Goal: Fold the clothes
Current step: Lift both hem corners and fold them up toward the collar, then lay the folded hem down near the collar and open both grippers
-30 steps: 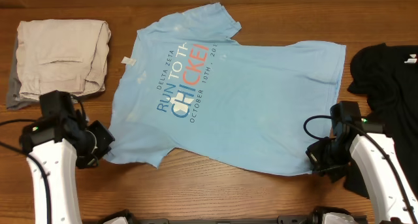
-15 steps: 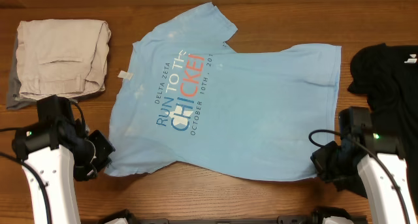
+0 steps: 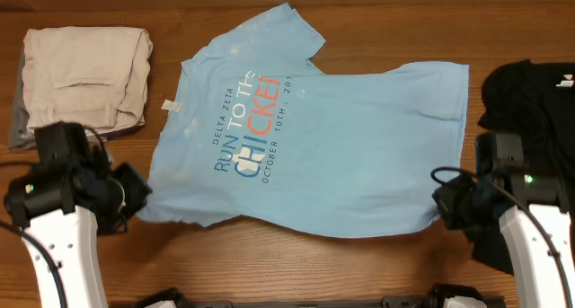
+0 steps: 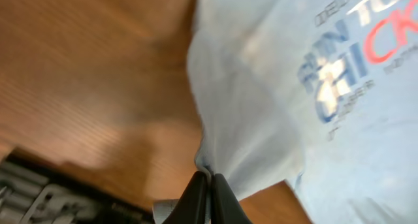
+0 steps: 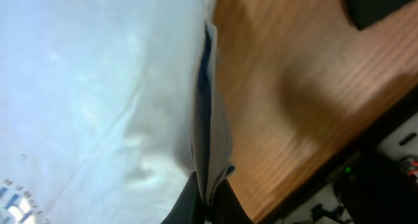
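Note:
The clothes, a light blue T-shirt [image 3: 323, 146] with white, dark blue and red chest lettering, lie spread out across the middle of the wooden table, collar to the left. My left gripper [image 3: 139, 205] is shut on the shirt's near left corner; the left wrist view shows the fabric [image 4: 261, 106] pinched between the black fingertips [image 4: 210, 181]. My right gripper [image 3: 440, 209] is shut on the near right hem corner, and the right wrist view shows the folded hem edge [image 5: 210, 139] clamped between the fingers [image 5: 208, 194]. The cloth looks pulled taut between the two grips.
A folded beige garment [image 3: 85, 79] on a grey one lies at the far left. A black garment [image 3: 530, 101] is heaped at the right edge, partly under my right arm. Bare wood [image 3: 296, 263] runs along the near table edge.
Both grippers have moved upward, raising the shirt's near edge. Both grips stayed closed.

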